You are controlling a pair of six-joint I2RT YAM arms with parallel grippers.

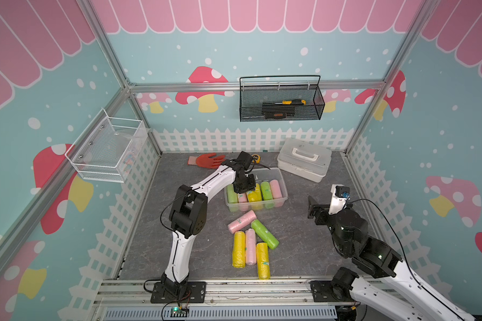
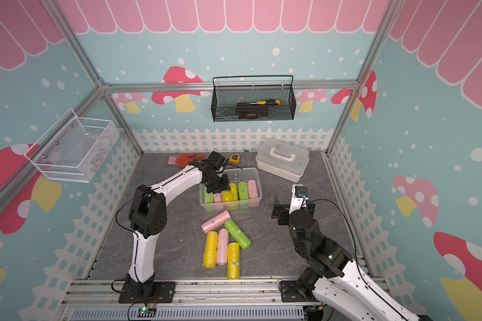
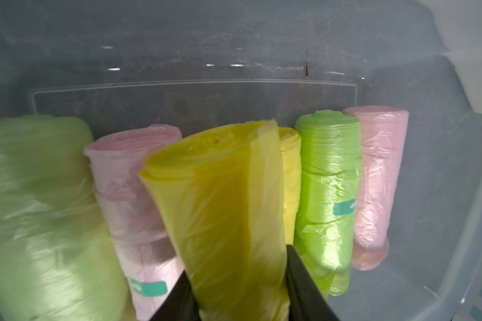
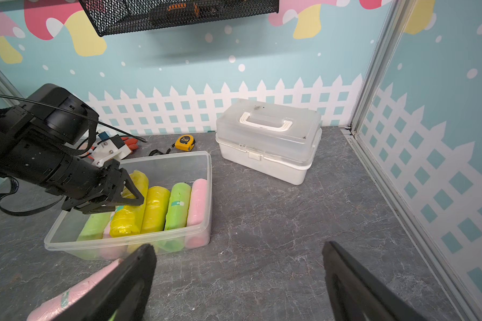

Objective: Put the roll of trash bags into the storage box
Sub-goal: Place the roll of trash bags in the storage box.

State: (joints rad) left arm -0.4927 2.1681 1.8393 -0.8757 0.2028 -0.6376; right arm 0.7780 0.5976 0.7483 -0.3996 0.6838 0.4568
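One yellow roll [image 3: 223,200], gripped by the left jaws, hangs tilted in the storage box [image 1: 267,174] over five lying rolls [image 3: 327,194] (two green, two pink, one yellow). On the desk [image 1: 304,250] lie five more rolls [image 1: 250,246]: two yellow, two pink, one green. The right jaws gape wide, holding nothing.

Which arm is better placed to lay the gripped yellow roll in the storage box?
Left. The left gripper is shut on the yellow roll, above the rolls in the storage box. The right gripper is open, empty, outside the box.
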